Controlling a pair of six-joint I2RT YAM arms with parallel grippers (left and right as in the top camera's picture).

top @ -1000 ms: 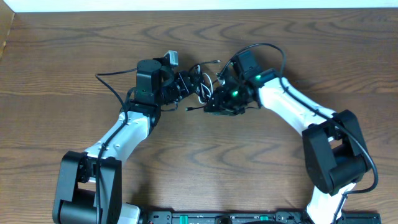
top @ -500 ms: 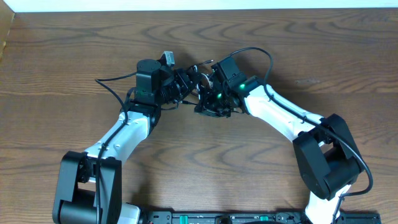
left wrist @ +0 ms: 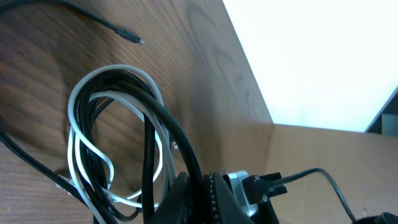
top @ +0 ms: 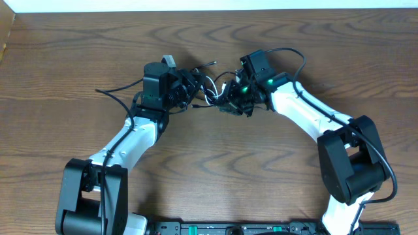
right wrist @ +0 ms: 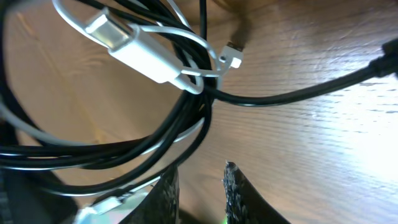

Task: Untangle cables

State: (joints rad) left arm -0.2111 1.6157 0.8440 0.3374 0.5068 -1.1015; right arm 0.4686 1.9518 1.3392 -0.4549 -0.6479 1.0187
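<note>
Now left hand (top: 190, 89) clenching on black cable (left wrist: 166, 121), strand running straight into closed fingers. White cable (left wrist: 93, 81) looping together with black one, tangle bunching between both hands over far-middle of counter (top: 209, 176). Right hand (right wrist: 199, 186) sitting just right of tangle, fingers (right wrist: 241, 191) slightly parted, grasping nothing, bare wood showing between. White plug (right wrist: 140, 53) lying across black loops. Black plug (left wrist: 127, 34) trailing free over counter.

I see a black cable (left wrist: 180, 140) and a white cable (left wrist: 112, 68) with a white plug (right wrist: 140, 53). The bench (top: 78, 52) is brown with dark wavy grain. My arms (top: 295, 108) are white with black joints.
</note>
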